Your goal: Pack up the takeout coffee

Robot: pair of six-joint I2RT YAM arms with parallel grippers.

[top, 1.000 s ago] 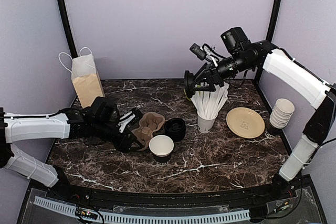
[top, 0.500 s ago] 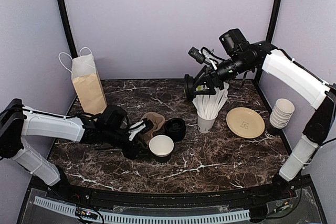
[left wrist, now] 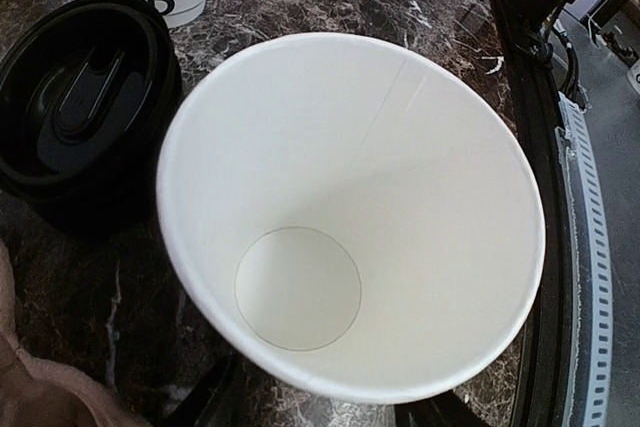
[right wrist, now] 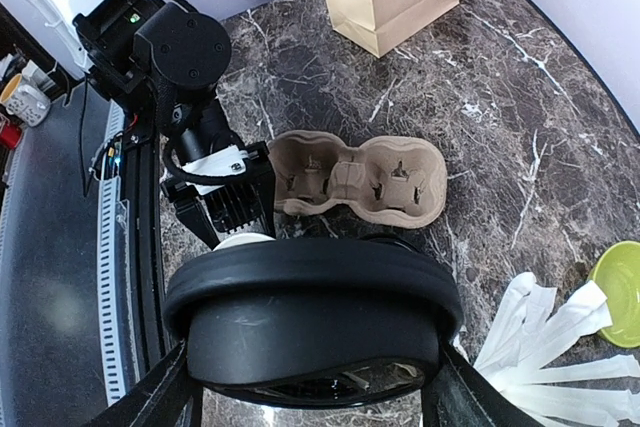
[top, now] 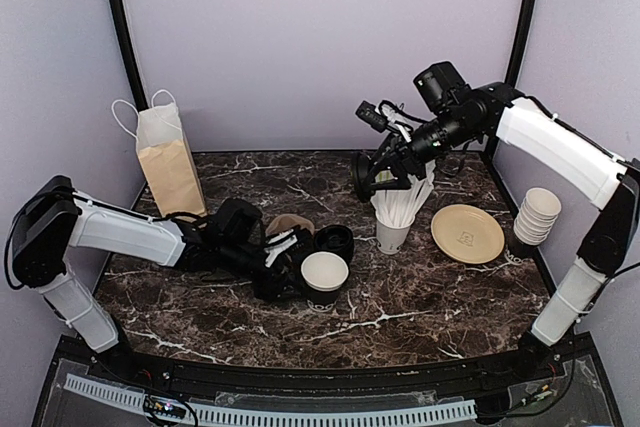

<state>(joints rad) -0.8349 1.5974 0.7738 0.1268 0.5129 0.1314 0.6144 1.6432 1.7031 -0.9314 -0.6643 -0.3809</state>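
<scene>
The takeout coffee cup [top: 325,271] stands lidless on the marble, black outside and white inside. It fills the left wrist view as an empty white cup [left wrist: 350,207]. My left gripper [top: 303,270] lies low on the table with a finger on either side of the cup. The rim hides the fingertips, so contact is unclear. High over the straws, my right gripper [top: 368,173] is shut on a black lid [top: 358,179], the lid [right wrist: 315,317] spanning its fingers. From there the cup's rim [right wrist: 245,240] peeks out beside the left gripper [right wrist: 225,209].
A brown pulp carrier [top: 288,223] lies behind the left gripper. A stack of black lids [top: 335,242] sits beside the cup. A paper bag [top: 168,162] stands back left. To the right are a straw cup [top: 395,229], a yellow plate [top: 467,233] and nested cups [top: 535,215].
The left arm reached right and its fingers now straddle the cup, which shifted slightly right. The right gripper with the lid barely moved.
</scene>
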